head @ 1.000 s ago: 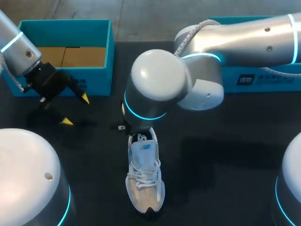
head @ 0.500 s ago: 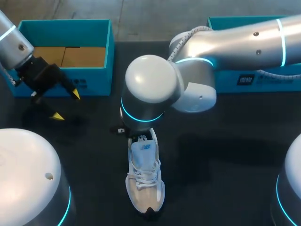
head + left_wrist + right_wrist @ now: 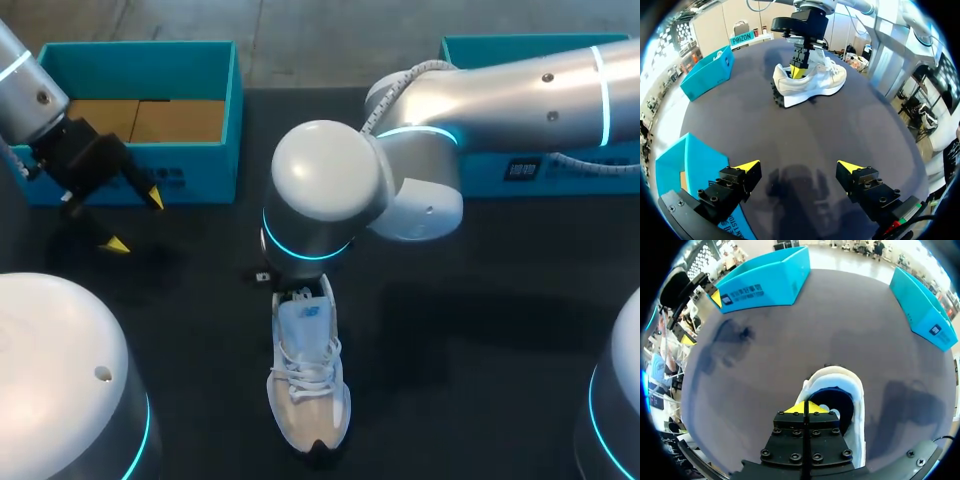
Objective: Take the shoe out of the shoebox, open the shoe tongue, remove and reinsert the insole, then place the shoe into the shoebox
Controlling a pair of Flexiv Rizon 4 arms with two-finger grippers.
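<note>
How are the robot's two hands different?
The left gripper has its fingers spread wide; the right gripper has them pressed together. The left gripper hangs over bare table near the shoebox; the right gripper is at the heel opening of the shoe. Both have yellow tips.

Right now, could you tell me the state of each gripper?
Left gripper: open, empty, above the black table.
Right gripper: closed, empty, at the opening of the white lace-up sneaker.

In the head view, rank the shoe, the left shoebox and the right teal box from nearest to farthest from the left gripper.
1. left shoebox, just behind the left gripper.
2. shoe, at the table's middle front.
3. right teal box, at the far right.
</note>
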